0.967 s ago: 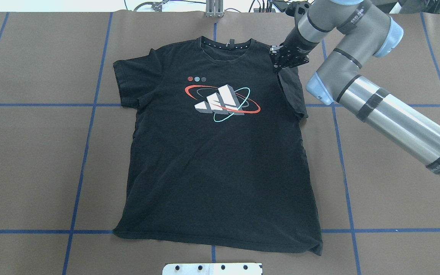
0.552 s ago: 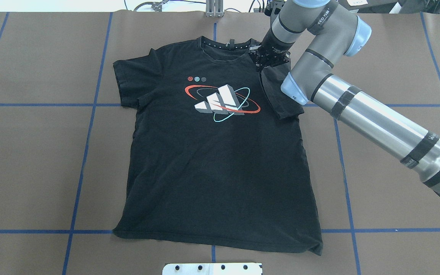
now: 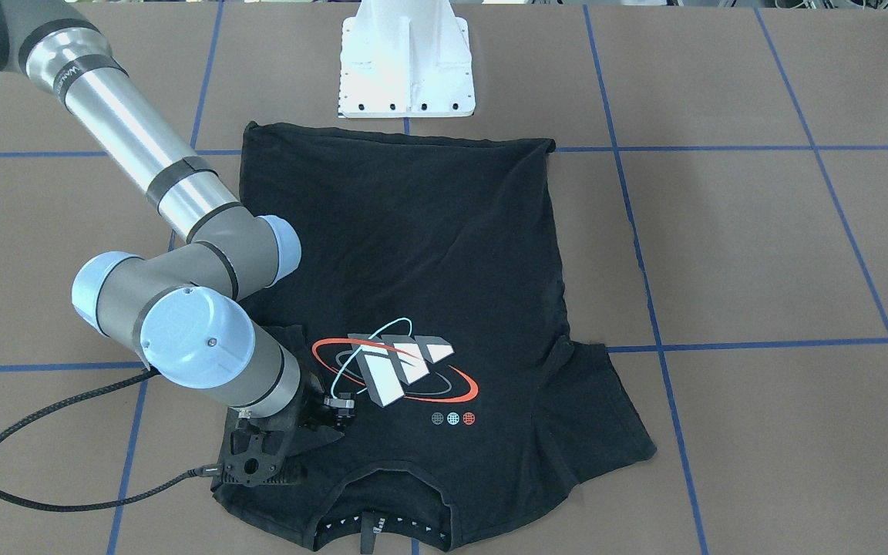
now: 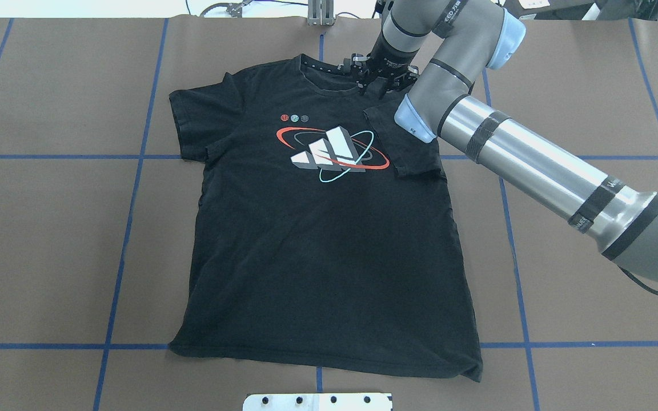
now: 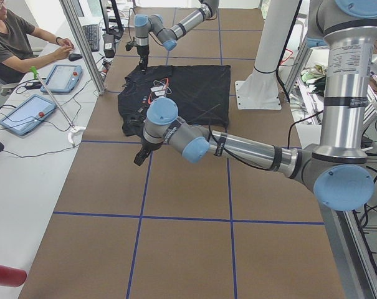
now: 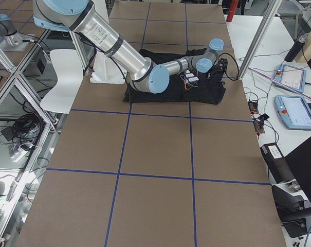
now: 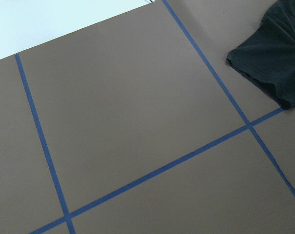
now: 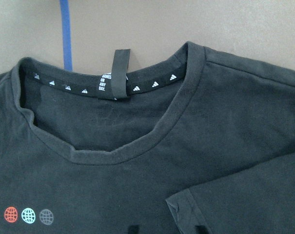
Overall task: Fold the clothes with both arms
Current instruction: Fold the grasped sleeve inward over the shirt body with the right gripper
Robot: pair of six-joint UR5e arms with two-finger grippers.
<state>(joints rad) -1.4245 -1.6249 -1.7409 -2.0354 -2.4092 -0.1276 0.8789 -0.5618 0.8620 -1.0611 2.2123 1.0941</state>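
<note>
The black T-shirt [image 4: 317,257] lies flat and face up, its collar [image 8: 118,153] at the far edge and its orbit-ring graphic [image 4: 332,151] on the chest. My right gripper [image 4: 382,87] is beside the collar, over the shirt's right shoulder. It is opening to let go of the right sleeve [image 4: 406,151], which is folded inward over the chest; the sleeve hem also shows in the right wrist view [image 8: 235,204]. My left gripper [image 5: 140,157] hovers over bare table beyond the spread left sleeve [image 7: 274,63]. I cannot tell whether it is open or shut.
The white base pedestal [image 3: 407,62] stands at the shirt's hem side. Blue tape lines [image 4: 135,157] grid the brown table. A black cable [image 3: 28,462] trails from the right wrist. An operator [image 5: 14,37] sits at a side desk with tablets.
My right gripper has moved left toward the collar with the right sleeve, drawing the sleeve farther over the chest. The rest of the shirt has not moved.
</note>
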